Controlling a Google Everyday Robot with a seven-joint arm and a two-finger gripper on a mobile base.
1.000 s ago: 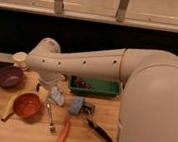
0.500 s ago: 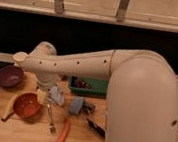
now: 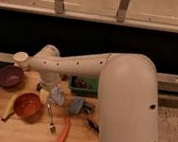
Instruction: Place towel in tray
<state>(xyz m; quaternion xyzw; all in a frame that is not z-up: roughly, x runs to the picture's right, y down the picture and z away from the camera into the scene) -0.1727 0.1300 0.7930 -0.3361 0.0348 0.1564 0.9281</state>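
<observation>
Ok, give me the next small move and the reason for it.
Probably shift the gripper sideways until it is over the towel. The towel lies on the table, outside the green tray behind it, and the gripper hangs beside it, next to the orange bowl, not above it.

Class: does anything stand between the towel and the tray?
Nothing visible lies between the towel and the green tray just behind it, though the robot's arm covers much of the tray. The gripper hangs left of the towel.
</observation>
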